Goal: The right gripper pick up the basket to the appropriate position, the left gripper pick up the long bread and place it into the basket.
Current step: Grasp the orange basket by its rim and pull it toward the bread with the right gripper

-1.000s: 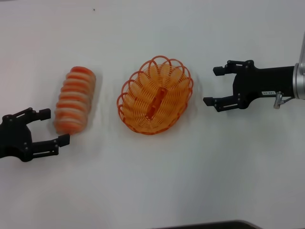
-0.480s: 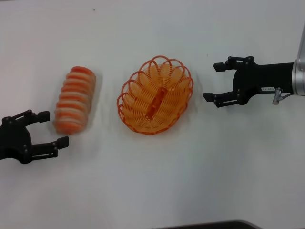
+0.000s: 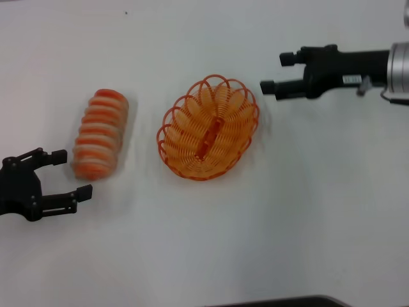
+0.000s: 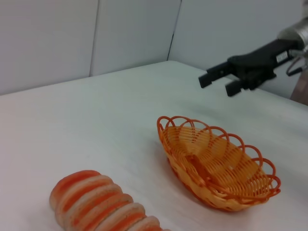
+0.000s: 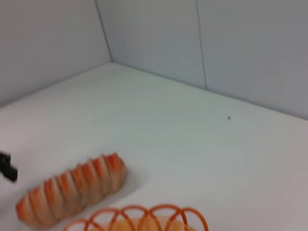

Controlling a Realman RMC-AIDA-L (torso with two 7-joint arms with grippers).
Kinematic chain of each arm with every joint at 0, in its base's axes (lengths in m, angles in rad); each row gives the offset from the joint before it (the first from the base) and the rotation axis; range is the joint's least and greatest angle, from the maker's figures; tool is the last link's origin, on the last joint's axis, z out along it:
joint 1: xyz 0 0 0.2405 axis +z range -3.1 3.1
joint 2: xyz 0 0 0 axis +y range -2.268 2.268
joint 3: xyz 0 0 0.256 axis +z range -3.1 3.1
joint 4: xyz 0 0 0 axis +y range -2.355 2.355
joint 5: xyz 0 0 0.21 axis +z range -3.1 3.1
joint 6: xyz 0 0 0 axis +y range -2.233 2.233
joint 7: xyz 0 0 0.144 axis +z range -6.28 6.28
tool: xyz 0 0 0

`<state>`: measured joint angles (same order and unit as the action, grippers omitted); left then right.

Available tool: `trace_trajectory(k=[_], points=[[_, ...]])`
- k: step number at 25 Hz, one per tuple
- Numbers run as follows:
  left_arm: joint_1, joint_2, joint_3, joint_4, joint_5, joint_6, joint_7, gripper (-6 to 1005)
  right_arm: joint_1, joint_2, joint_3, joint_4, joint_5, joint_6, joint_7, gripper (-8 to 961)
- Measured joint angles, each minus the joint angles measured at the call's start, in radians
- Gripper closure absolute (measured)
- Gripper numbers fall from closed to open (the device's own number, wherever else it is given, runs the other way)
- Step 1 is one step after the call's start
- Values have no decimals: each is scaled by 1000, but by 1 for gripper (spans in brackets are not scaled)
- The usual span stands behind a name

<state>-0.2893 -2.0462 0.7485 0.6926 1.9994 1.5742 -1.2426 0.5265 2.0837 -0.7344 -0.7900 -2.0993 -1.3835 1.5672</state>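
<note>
The orange wire basket (image 3: 208,128) sits empty at the table's middle; it also shows in the left wrist view (image 4: 216,166) and its rim in the right wrist view (image 5: 144,217). The striped long bread (image 3: 101,133) lies to its left, apart from it, and shows in the left wrist view (image 4: 103,204) and the right wrist view (image 5: 72,188). My right gripper (image 3: 276,71) is open, just beyond the basket's far right rim, not touching it; it also shows in the left wrist view (image 4: 219,82). My left gripper (image 3: 71,173) is open and empty at the bread's near end.
The white table (image 3: 287,211) spreads around the things. A pale wall (image 4: 120,33) rises behind it. A small dark speck (image 3: 126,12) marks the far surface. A dark edge (image 3: 281,302) shows at the table's front.
My right gripper has moved away from me and leftward, from beside the basket's right side to its far right rim. The left gripper, bread and basket have stayed put.
</note>
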Motion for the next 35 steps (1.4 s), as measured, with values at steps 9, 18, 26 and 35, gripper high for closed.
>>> trace_trajectory(k=[9, 18, 26, 35], points=[[-3, -2, 0, 1, 3, 9, 15, 60, 196, -5, -25, -175, -255, -80, 653, 70], [2, -6, 1, 1, 8, 12, 30, 59, 373, 17, -152, -204, -511, -127, 752, 77], [4, -8, 3, 1, 9, 12, 41, 59, 382, 17, -360, -123, -515, -34, 753, 97], [3, -10, 4, -1, 9, 12, 42, 59, 387, 12, -419, -36, -531, 60, 757, 121]])
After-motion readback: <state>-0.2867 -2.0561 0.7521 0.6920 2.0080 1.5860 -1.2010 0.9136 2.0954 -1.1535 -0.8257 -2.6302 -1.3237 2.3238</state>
